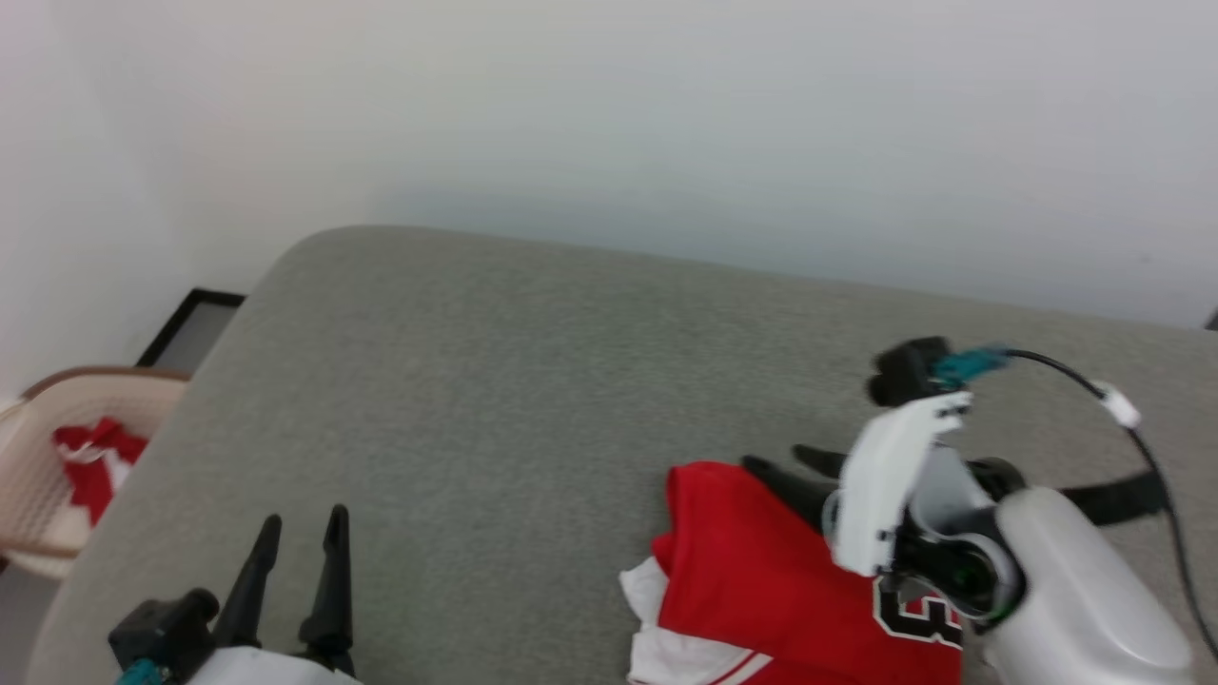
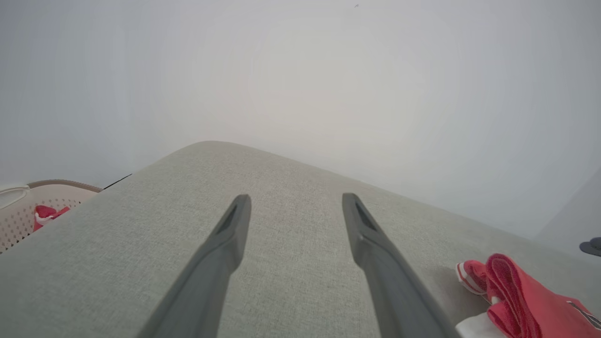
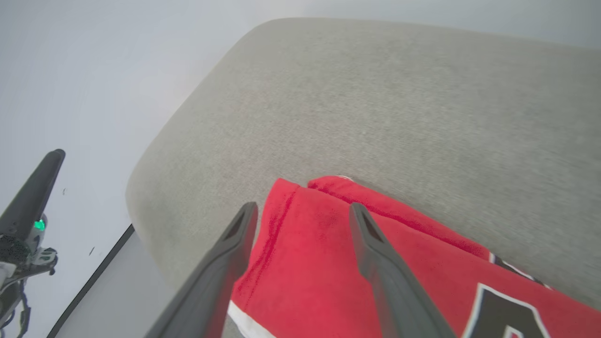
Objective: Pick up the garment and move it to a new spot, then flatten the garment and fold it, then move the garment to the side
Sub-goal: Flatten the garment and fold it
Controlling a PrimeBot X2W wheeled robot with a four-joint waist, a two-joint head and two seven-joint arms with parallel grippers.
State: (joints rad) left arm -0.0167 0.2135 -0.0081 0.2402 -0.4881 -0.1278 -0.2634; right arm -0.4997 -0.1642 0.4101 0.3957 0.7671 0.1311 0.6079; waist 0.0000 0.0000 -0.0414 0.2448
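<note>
Garment look: red jersey-style shirt with white sleeves, bunched and folded over itself rather than spread flat; a black, white-outlined numeral sits on the red cloth and a white sleeve part sticks out at its left side.
Garment place: on the grey woven upholstered surface, at its near right part, running off the bottom edge of the head view.
Right gripper: fingers spread apart just over the shirt's far folded edge, holding nothing.
Left gripper: fingers parted, empty, over bare grey fabric, well apart from the shirt.
Right wrist view: the gripper shows its two tips straddling red cloth, with a doubled fold along the far edge and a white band at the bottom.
Left wrist view: the gripper frames bare surface; the shirt shows edge-on at lower right, rolled folds and red-and-white striped trim visible.
Head view extra: a beige perforated plastic basket holding red and white cloth, beside the surface at far left.
Direction: the folded edge faces away from the robot and leftward.
Long axis: cannot tell, the shirt is cut off.
</note>
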